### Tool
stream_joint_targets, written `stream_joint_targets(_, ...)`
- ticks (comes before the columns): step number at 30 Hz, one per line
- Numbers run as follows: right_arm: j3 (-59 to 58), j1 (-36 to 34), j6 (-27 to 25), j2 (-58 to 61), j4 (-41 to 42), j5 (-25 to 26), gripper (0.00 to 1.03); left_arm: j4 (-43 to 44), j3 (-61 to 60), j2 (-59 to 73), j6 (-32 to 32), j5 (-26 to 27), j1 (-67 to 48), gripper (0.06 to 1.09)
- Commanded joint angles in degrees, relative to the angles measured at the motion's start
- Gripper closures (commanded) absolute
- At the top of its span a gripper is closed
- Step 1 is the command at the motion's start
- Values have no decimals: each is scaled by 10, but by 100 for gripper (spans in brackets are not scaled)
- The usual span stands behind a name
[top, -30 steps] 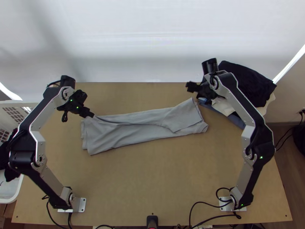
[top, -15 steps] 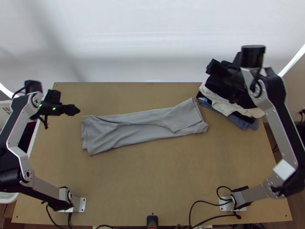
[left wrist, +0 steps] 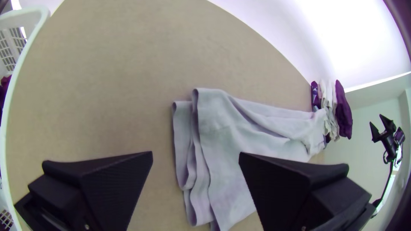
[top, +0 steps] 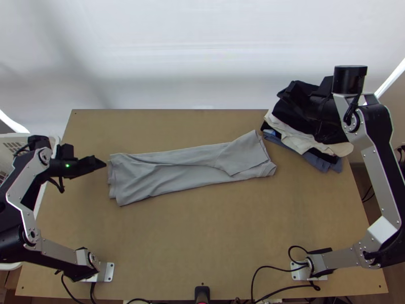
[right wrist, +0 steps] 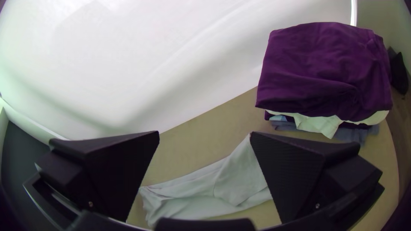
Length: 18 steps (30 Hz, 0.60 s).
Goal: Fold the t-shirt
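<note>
The grey t-shirt (top: pixel 187 169) lies folded into a long strip across the table, with layered edges at its left end and an angled flap at its right. Just left of the strip is my left gripper (top: pixel 103 163), touching nothing I can make out. In the left wrist view the left gripper (left wrist: pixel 195 155) stands open, the shirt's layered end (left wrist: pixel 201 171) beyond its fingers. My right gripper (top: pixel 284 92) is raised over the clothes pile at the back right. Seen from its own wrist, the right gripper (right wrist: pixel 204 133) is open and empty, with the shirt (right wrist: pixel 214 192) farther below.
A pile of folded clothes (top: pixel 291 136), black on top with cream and blue below, sits at the table's back right corner. A white basket (left wrist: pixel 13 85) stands along the left edge. Bare tabletop (top: pixel 202 238) lies in front of the shirt.
My left gripper has moved left, away from the shirt's back left corner. The right arm has swung right and its gripper is now over the pile. The shirt lies as before.
</note>
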Motion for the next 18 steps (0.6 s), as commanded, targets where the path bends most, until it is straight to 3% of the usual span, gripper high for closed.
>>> stream_joint_targets(1,11,-1,12,-17,-10,-5,4,9,-34,-11,-4,8,1,10)
stream_joint_targets(18,9,-2,9,-26,-17,-4,4,67,-118,3,-26,6,-82,10)
